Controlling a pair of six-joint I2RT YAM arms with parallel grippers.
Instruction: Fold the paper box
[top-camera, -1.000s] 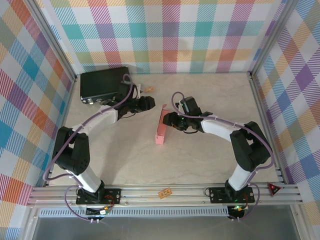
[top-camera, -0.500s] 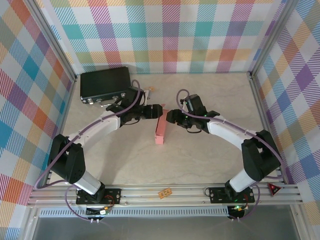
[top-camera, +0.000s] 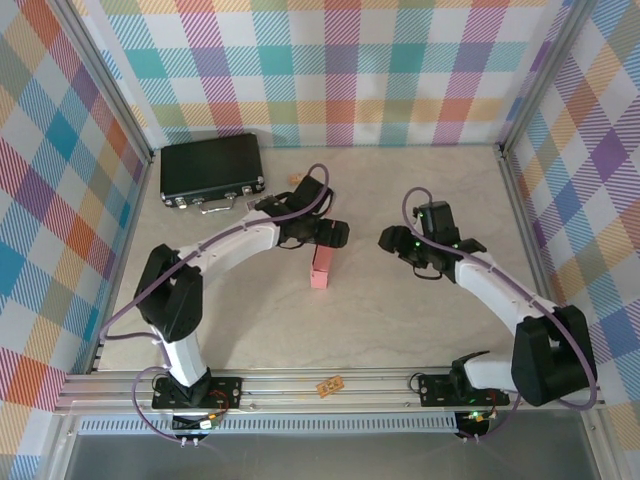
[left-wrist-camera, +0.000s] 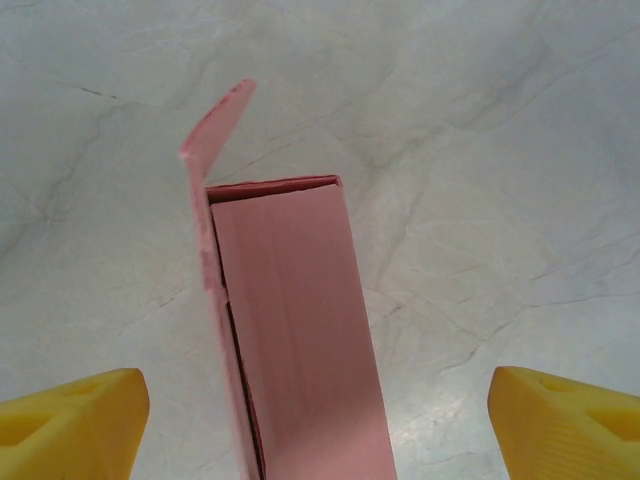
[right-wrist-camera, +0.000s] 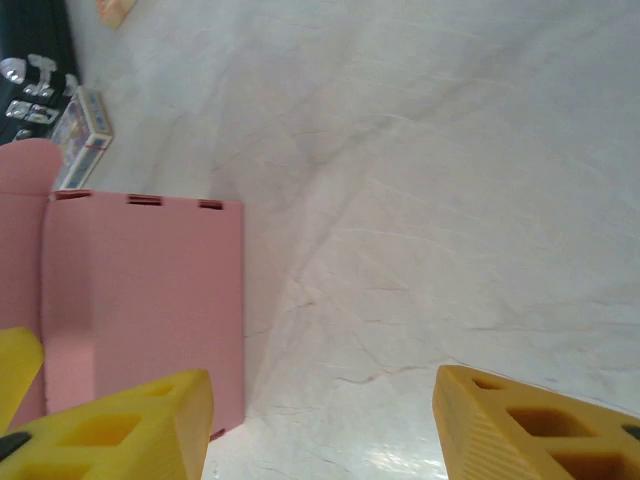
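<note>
Your pale table (top-camera: 400, 320) carries a black latched case (top-camera: 212, 168). Right of the case, nearer the arm bases, the pink paper box (top-camera: 322, 262) stands on edge. Farther right of the case, 2 released claws: left gripper (top-camera: 338, 235) spread wide over the box's far end, right gripper (top-camera: 388, 240) beyond, empty.

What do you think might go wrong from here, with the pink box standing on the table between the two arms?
1. The paper box stands on a narrow side and nothing grips it. A nudge from the open left gripper above it might tip it over.
2. One flap sticks out unfolded. Closing on the box could crease it the wrong way.
3. The open right gripper sits beside the broad face and may push the box instead of folding it.
</note>
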